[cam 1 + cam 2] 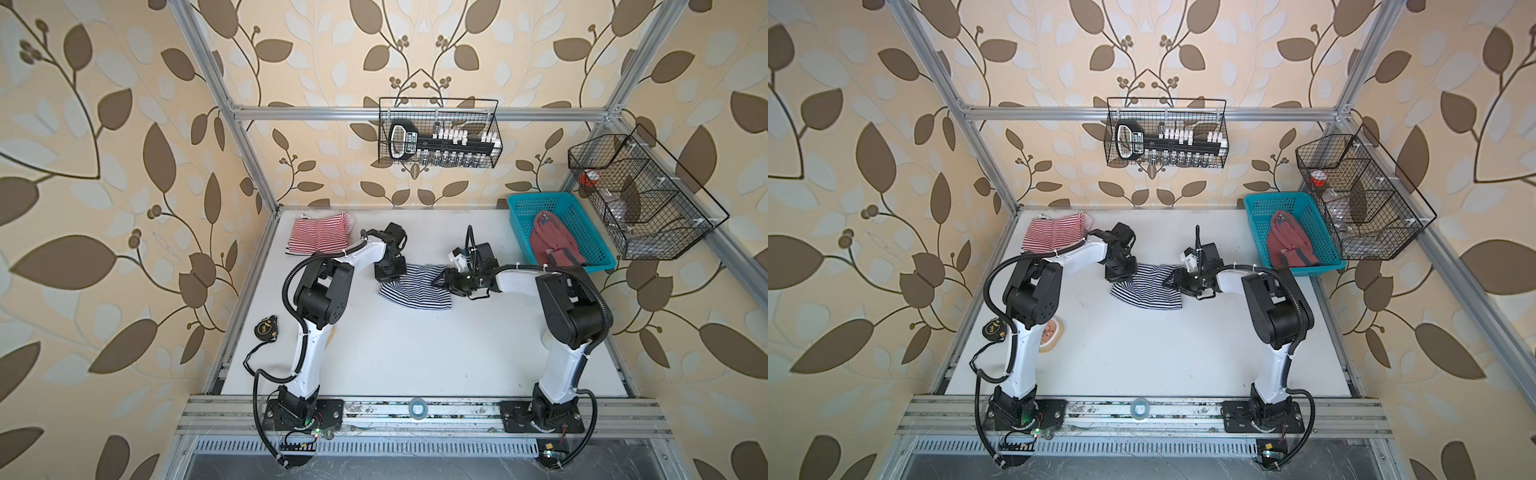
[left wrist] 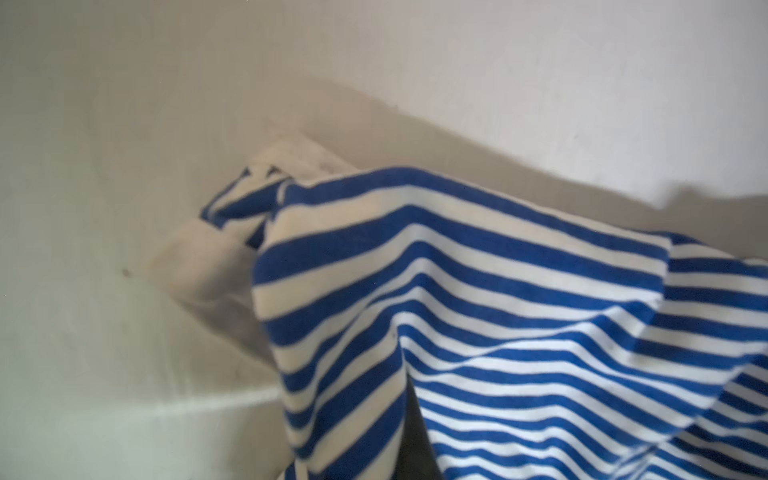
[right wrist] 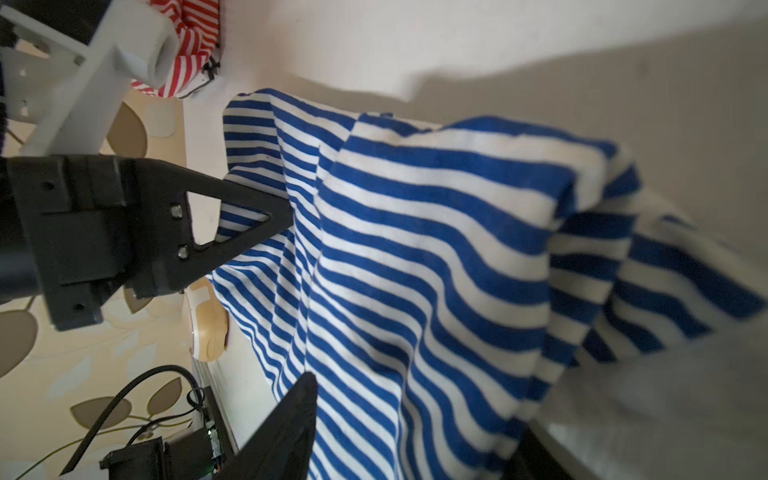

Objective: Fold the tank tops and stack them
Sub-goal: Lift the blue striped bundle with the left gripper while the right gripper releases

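Since the left hand [image 1: 391, 277] is shut, and the left wrist view shows the navy-white striped top [image 2: 457, 291] rising in a tent close under the camera, it is judged to be pinching the far left corner of that garment. Its fingertips are visible in the right wrist view. The right hand [image 3: 297, 297] stands about half open at the opposite far corner. Its two black fingers [image 3: 257, 208] straddle the cloth edge without closing on it, so no hold is recorded on that side. Between the two hands the garment lies part crumpled on the middle of the surface [image 1: 415, 357]. Its long axis runs across from the left hand to the right hand, and its body spreads from both toward the arm bases. Each hand is thus at its own end of the far edge, neither nearer than the other. Judgement: the step in hand is securing both far corners. The next move depends on the right hand closing before the edge is lifted or drawn, or the cloth will swing from the left corner alone. Further out, the red-white striped top [image 1: 319, 233] lies, apparently folded, at the far left corner of the surface, well apart. The dusty red top [image 1: 555, 243] lies in the teal basket [image 1: 524, 208] at the far right.
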`<state>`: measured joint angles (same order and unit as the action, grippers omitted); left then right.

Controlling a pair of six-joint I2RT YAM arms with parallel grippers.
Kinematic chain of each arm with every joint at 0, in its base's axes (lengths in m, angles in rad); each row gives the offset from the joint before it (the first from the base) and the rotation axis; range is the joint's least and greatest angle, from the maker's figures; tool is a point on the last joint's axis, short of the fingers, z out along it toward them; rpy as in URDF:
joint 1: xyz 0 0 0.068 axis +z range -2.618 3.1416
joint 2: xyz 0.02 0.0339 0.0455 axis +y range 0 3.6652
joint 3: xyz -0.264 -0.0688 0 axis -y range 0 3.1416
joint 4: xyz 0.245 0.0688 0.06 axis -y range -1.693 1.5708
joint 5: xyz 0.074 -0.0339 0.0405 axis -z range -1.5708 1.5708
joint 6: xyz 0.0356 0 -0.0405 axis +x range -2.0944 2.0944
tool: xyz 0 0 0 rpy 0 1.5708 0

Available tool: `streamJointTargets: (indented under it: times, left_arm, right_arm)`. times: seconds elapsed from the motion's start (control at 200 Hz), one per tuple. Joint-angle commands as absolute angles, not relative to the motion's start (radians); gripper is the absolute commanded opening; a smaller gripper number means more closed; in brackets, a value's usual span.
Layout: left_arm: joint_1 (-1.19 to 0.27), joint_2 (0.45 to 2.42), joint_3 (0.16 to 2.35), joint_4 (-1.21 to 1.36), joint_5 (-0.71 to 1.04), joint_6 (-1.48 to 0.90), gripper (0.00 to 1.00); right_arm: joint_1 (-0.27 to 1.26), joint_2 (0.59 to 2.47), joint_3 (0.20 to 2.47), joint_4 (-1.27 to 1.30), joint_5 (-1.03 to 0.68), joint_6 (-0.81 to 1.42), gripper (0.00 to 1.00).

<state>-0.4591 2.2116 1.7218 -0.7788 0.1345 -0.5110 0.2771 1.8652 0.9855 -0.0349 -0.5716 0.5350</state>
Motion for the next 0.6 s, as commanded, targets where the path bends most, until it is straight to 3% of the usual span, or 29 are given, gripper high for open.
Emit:
streamJointTargets:
  times: [0.0,0.295,0.6]
  left_arm:
    - [-0.457,2.290,1.801,-0.954,-0.054,-0.504,0.00]
    - [-0.424,2.353,2.213,-1.120,-0.191,-0.415,0.00]
    - [-0.364,2.350,2.381,-1.101,-0.247,-0.288,0.00]
  right_arm:
    - [0.261,1.777,0.935,-0.141,-0.434,0.546,0.60]
    - [0.239,1.565,0.871,-0.193,-0.331,0.568,0.63]
    - [0.239,1.555,0.870,-0.190,-0.342,0.571,0.62]
